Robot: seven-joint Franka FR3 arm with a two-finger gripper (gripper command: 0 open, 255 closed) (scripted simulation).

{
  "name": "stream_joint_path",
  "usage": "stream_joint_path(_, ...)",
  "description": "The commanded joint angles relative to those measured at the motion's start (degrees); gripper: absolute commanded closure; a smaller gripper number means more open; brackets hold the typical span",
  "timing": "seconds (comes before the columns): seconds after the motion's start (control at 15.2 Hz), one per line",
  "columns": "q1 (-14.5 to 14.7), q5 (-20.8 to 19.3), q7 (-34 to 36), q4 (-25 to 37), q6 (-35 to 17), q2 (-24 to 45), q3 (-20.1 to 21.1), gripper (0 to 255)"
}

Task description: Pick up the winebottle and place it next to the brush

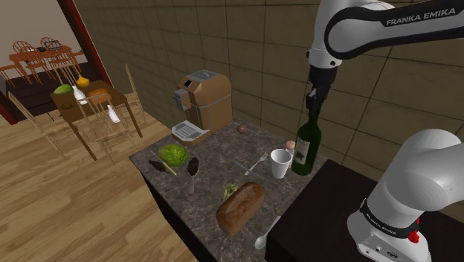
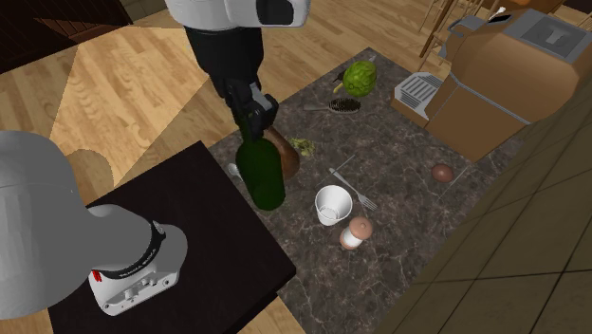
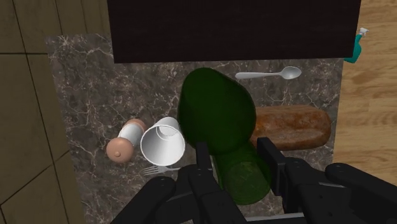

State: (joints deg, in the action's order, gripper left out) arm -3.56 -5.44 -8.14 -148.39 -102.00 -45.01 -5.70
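A dark green wine bottle [image 1: 305,151] [image 2: 263,176] [image 3: 213,108] stands upright near the marble counter's [image 1: 217,152] edge by the black stand, right beside a white cup [image 1: 280,162]. My gripper [image 1: 314,106] [image 2: 253,121] [image 3: 235,160] comes straight down on it, and both black fingers [image 3: 203,159] clasp the neck. I cannot tell whether the base still touches the counter. The brush [image 1: 193,167] [image 2: 345,105], dark-headed with a grey handle, lies further across the counter near a green lettuce [image 1: 172,155] [image 2: 360,76].
A fork [image 1: 256,162] lies between bottle and brush, a bread loaf and a spoon off to the side. A brown coffee machine [image 1: 204,100] stands at the back by the wall. A small pink-topped shaker [image 3: 124,143] lies beside the cup.
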Motion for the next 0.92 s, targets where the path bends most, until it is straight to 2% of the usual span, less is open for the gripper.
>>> stream_joint_path(0.0, 0.0, 0.1, -0.1, 1.6, 1.7, 0.0, 0.1, 255)
stream_joint_path(0.86, 0.3, 0.7, -0.4, 12.4, 11.2, 1.1, 0.6, 255)
